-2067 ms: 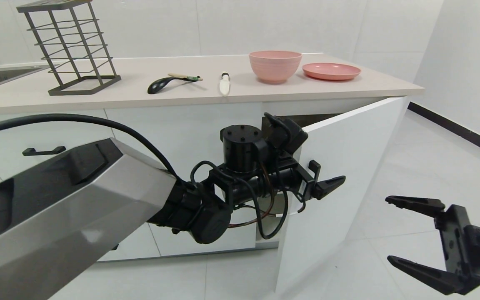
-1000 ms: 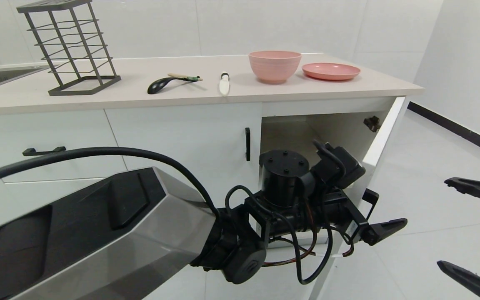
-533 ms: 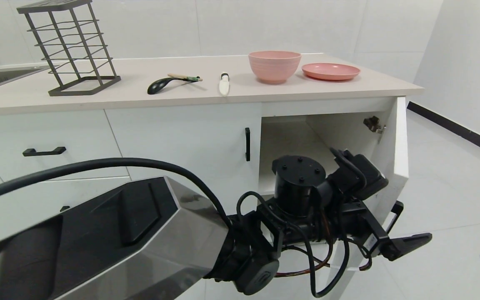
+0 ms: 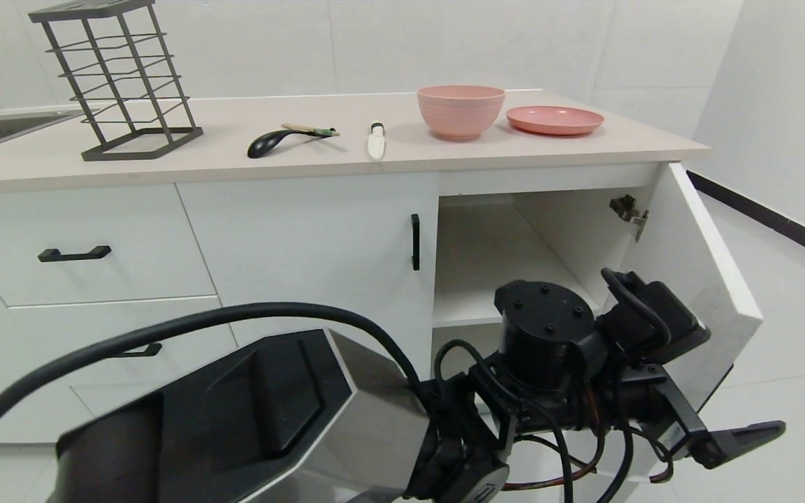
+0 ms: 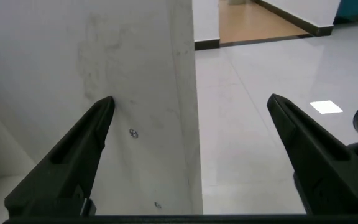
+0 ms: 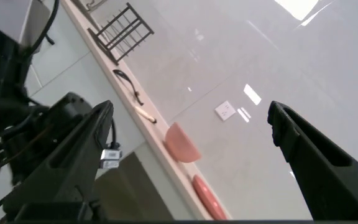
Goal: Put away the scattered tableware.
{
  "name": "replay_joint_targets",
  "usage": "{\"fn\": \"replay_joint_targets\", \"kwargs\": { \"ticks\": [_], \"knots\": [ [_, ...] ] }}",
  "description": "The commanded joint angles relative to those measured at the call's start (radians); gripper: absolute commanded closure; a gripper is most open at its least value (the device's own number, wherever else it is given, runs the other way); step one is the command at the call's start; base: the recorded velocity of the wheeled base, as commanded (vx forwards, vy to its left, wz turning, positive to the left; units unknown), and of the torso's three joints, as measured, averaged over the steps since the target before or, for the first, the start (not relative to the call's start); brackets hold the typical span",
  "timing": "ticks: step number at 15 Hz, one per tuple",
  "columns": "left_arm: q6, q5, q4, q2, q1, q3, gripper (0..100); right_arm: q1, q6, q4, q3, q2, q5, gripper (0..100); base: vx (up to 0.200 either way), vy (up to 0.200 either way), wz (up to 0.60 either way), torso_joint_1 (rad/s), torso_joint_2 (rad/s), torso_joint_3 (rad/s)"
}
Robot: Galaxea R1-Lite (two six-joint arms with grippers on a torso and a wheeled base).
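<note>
**Mia:** Start with the head view. Where is the tableware?

**Ben:** Up on the counter [image 4: 165, 168]. The pink bowl [image 4: 460, 110] and the pink plate [image 4: 555, 119] sit side by side at the far right end. The black spoon [image 4: 270, 141] and the white knife [image 4: 376, 143] lie in the middle, a little apart. A wire rack [image 4: 117, 77] stands on the left.

**Mia:** Why is the cupboard door [image 4: 696, 279] open so wide?

**Ben:** I think it's so the dishes can go on the shelf [image 4: 486, 279] inside. The left gripper [image 4: 731, 434] is low and near, right by the door's outer edge.

**Mia:** What does the left wrist view show?

**Ben:** The left gripper's [image 5: 190, 102] jaws are spread wide. The door's edge stands between them, and they are not squeezing it. I guess it hooks the door that way to swing it.

**Mia:** And the right wrist view?

**Ben:** The right gripper [image 6: 190, 115] has its jaws wide apart too, with nothing in them. The bowl [image 6: 182, 143] and plate [image 6: 207, 190] are far off from it. I think it is free so it can pick up a dish next.
</note>
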State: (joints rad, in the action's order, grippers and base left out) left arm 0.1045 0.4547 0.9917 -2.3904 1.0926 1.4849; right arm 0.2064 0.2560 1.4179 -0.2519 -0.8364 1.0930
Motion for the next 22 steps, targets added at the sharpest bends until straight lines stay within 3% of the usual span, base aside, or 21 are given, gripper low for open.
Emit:
{"fn": "replay_joint_targets", "kwargs": {
  "ticks": [1,5,7,11,14,15,18,22],
  "knots": [
    [0.0,0.007,0.001,-0.061,0.041,0.055,0,0.018,0.0,-0.002,-0.01,0.04,-0.001,0,0.0,0.0,0.0,0.0,0.0,0.0],
    [0.0,0.007,0.004,-0.135,0.109,0.109,0,0.018,0.0,0.0,-0.001,0.068,-0.001,0,0.0,0.0,0.0,0.0,0.0,0.0],
    [-0.002,0.006,0.008,-0.131,0.116,0.112,0,0.018,0.0,-0.002,0.0,0.08,-0.001,0,0.0,0.0,0.0,0.0,0.0,0.0],
    [-0.003,0.007,0.015,0.005,-0.053,0.101,0,0.011,0.0,-0.004,0.006,0.095,-0.001,0,0.0,0.0,0.0,0.0,0.0,0.0],
    [-0.002,0.007,0.013,0.152,-0.155,0.0,0,0.01,0.002,-0.002,0.039,0.095,0.001,0,0.0,0.0,0.0,0.0,0.0,0.0],
    [0.0,0.006,0.018,0.228,-0.195,-0.078,0,0.007,0.003,0.001,0.062,0.097,0.001,0,0.0,0.0,0.0,0.0,0.0,0.0],
    [0.001,0.006,0.036,0.372,-0.258,-0.227,0,-0.007,0.003,-0.004,0.071,0.111,0.001,0,0.0,0.0,0.0,0.0,0.0,0.0],
    [0.006,0.006,0.044,0.49,-0.326,-0.334,0,-0.01,0.003,-0.005,0.072,0.148,0.001,0,0.0,0.0,0.0,0.0,0.0,0.0]
  ]
}}
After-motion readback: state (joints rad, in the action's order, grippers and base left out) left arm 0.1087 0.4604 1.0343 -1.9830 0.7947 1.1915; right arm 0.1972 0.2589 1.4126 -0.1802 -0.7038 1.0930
